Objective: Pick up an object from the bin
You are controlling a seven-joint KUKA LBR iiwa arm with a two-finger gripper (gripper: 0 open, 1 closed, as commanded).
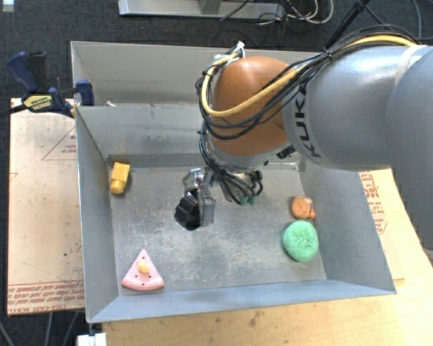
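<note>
Gripper closure cannot be told. Dark lump is seen just beside it; if only edge-caught, it may be dropped on lift.

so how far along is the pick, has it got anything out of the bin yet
Done: nothing looks lifted out; the yellow block, pink wedge, green ball and orange piece all lie on the bin floor. In hand: the gripper is low over the middle, apart from all four; the dark shape at its tip I cannot identify. Left: gripping one thing and lifting it.
</note>
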